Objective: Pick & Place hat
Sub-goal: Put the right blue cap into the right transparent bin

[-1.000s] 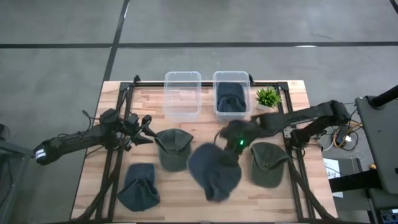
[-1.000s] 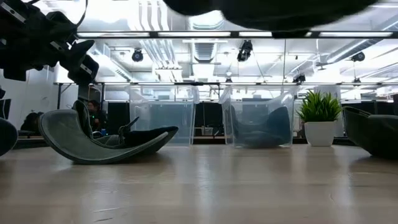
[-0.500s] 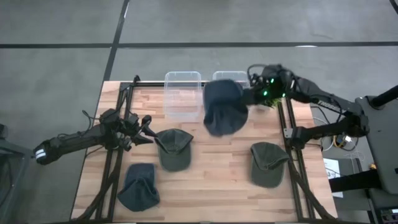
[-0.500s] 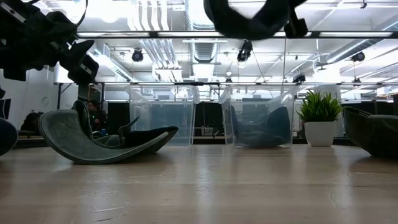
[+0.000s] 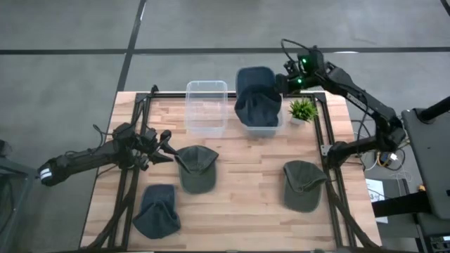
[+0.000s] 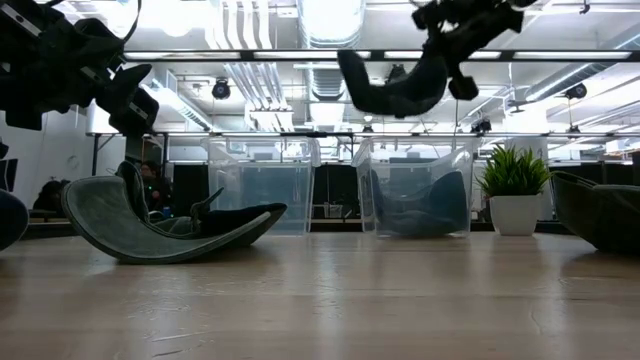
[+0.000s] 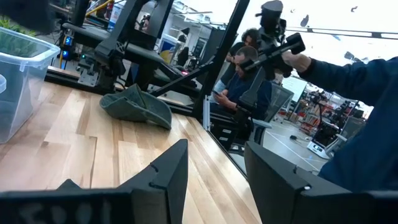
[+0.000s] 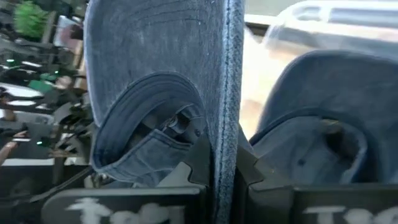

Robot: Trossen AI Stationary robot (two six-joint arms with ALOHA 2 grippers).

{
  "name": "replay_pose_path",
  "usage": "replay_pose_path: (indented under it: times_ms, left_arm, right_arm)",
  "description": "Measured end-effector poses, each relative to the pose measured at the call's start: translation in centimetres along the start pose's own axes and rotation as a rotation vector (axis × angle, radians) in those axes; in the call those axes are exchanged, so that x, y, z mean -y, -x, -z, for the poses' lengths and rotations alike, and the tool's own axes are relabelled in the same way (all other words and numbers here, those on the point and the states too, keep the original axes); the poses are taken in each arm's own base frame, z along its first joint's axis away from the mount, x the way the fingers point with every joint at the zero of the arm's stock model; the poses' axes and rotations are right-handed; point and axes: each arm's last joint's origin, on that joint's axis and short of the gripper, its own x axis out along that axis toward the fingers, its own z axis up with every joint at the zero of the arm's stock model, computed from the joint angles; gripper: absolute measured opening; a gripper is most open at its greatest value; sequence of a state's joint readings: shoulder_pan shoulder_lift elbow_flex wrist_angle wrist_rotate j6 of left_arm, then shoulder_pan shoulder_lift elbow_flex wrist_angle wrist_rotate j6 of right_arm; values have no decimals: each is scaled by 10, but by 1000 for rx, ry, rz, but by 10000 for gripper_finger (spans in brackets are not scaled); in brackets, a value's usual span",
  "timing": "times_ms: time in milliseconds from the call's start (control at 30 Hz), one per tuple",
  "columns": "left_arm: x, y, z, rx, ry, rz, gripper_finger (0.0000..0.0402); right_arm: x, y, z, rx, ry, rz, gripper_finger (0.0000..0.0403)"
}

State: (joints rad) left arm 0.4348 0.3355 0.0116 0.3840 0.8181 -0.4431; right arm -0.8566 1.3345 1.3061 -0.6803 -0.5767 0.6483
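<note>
A blue-grey cap (image 5: pixel 256 95) hangs in my right gripper (image 5: pixel 281 83) above the right clear bin (image 5: pixel 261 125) at the table's far edge. The low view shows this cap (image 6: pixel 390 90) high over that bin (image 6: pixel 415 190). Another blue cap (image 8: pixel 323 137) lies inside the bin. My left gripper (image 7: pixel 214 174) hovers open over the table's left side, beside a green cap (image 5: pixel 197 167) that rests on the wood. A second green cap (image 5: pixel 304 184) and a blue cap (image 5: pixel 156 211) also lie on the table. My right gripper is shut on the cap's brim (image 8: pixel 227 118), pinched edge-on between the two fingers (image 8: pixel 198 158). The fingers come from the table's right side, slanting down. The cap is lifted clear, with its crown (image 8: pixel 146 124) hanging beside and below the fingers over the right bin.
An empty clear bin (image 5: pixel 206 105) stands left of the right bin. A small potted plant (image 5: pixel 302 109) stands right of it, close under my right arm. Dark frame rails run along both table sides. People sit beyond the table (image 7: pixel 249 68).
My right gripper has carried the blue-grey cap from over the table's middle up and toward the far edge, stopping above the right bin. It has stayed shut on the brim throughout. The cap swung along below it.
</note>
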Motion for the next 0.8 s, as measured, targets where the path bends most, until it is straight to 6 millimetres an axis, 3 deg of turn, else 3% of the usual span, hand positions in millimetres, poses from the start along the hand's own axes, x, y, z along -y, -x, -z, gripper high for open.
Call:
replay_pose_path:
  times_ms: [233,400,600,800]
  left_arm:
    - [0,0,0,0,1,0,151]
    - [0,0,0,0,2,0,151]
    - [0,0,0,0,2,0,151]
    - [0,0,0,0,2,0,151]
  right_arm:
    - [18,-11,-28,-82,11,96,11]
    - [24,-6,-38,-88,23,133,11]
    - [38,-2,-35,-56,-10,232,11]
    - [49,-12,-26,-90,-57,245,11]
